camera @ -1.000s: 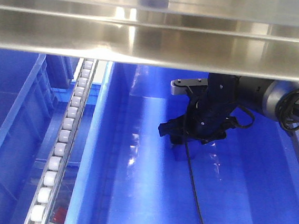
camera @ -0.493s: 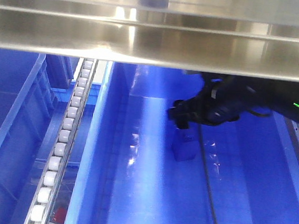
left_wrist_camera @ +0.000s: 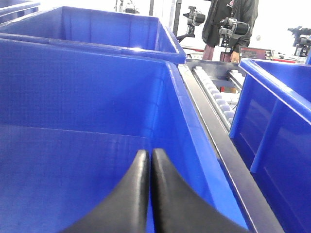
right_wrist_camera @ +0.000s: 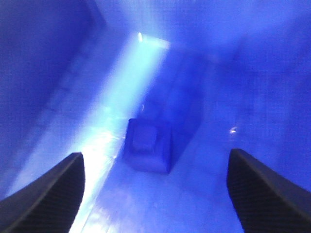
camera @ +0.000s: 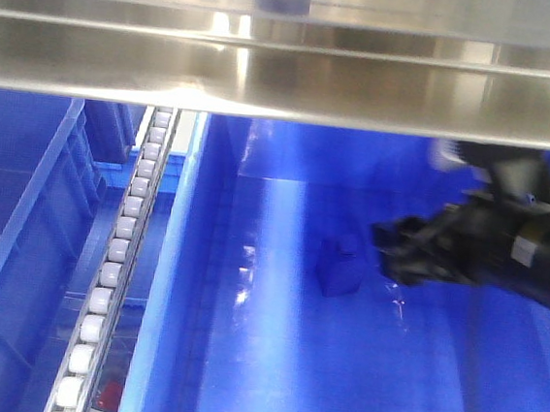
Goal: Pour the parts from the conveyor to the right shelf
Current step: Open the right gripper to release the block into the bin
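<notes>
A small blue box-shaped part [camera: 340, 267] lies on the floor of the large blue bin [camera: 260, 360] below the steel shelf edge. It also shows in the right wrist view [right_wrist_camera: 147, 145], ahead of my right gripper [right_wrist_camera: 154, 194], which is open and empty, fingers [right_wrist_camera: 48, 194] wide apart. In the front view the right gripper [camera: 397, 252] hangs inside the bin, to the right of the part and apart from it. My left gripper [left_wrist_camera: 147, 167] is shut and empty, over the inside of another blue bin [left_wrist_camera: 73, 160].
A steel beam [camera: 288, 66] spans the top of the front view. A roller conveyor track [camera: 120, 250] runs between blue bins at left. In the left wrist view, rollers [left_wrist_camera: 216, 92], a further blue bin [left_wrist_camera: 277, 116] and a person [left_wrist_camera: 228, 24] stand behind.
My right arm has swung from above the blue part to the right side of the bin. The part now lies uncovered on the bin floor.
</notes>
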Robot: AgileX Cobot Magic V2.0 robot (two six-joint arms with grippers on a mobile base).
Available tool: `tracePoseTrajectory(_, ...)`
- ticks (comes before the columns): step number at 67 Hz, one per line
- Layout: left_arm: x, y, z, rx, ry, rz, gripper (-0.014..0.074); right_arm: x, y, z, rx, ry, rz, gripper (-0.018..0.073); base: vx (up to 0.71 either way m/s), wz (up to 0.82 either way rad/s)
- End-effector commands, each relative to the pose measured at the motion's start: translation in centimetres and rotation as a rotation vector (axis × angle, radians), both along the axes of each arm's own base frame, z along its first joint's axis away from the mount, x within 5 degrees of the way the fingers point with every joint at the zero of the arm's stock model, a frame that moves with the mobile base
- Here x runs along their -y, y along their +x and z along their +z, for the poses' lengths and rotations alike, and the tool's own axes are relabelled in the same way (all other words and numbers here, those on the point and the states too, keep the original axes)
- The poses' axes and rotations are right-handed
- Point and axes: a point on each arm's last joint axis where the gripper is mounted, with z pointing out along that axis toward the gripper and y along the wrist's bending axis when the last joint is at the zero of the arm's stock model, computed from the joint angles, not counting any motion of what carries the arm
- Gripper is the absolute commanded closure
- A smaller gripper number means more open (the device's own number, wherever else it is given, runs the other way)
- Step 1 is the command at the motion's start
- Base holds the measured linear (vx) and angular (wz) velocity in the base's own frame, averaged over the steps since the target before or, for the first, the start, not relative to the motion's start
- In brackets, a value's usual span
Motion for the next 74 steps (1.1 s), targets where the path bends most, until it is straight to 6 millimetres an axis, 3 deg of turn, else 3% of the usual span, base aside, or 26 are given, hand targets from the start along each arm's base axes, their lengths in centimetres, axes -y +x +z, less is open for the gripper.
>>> tracePoseTrajectory(1, 0.1, 0.0, 0.0, 0.06, -0.016, -0.008, 0.0603, 0.9, -2.0, 2.5, 0.168, 0.059, 0.008, -0.0001, 0.0, 0.0)
tracePoseTrajectory(20, 0.1, 0.0, 0.0, 0.06, -0.016, -0.008, 0.0603, 4.2, -9.5, 3.2, 0.34, 0.14, 0.015, -0.0001, 0.0, 0.0)
tracePoseTrajectory(45, 0.1, 0.0, 0.0, 0.06, -0.016, -0.008, 0.0603, 7.3, -17.9, 1.3, 0.553, 0.18, 0.097, -0.0001, 0.0, 0.0)
tracePoseTrajectory(54, 0.1, 0.0, 0.0, 0.06, -0.016, -0.008, 0.0603, 7.7, -19.3, 0.2, 0.595, 0.242, 0.106, -0.0001, 0.0, 0.0)
tracePoseTrajectory(65, 0.1, 0.0, 0.0, 0.06, -0.016, -0.008, 0.0603, 7.9, -19.5, -0.3, 0.617, 0.25, 0.099, 0.0041, 0.0, 0.0)
tracePoseTrajectory(70, 0.1, 0.0, 0.0, 0.06, -0.016, -0.008, 0.0603, 7.9, -19.4, -0.3, 0.623, 0.246, 0.097, 0.0141, 0.0, 0.0)
tracePoseTrajectory(74, 0.1, 0.0, 0.0, 0.06, -0.016, -0.008, 0.0603, 7.9, -19.4, -0.2, 0.629, 0.246, 0.096, 0.028, 0.0, 0.0)
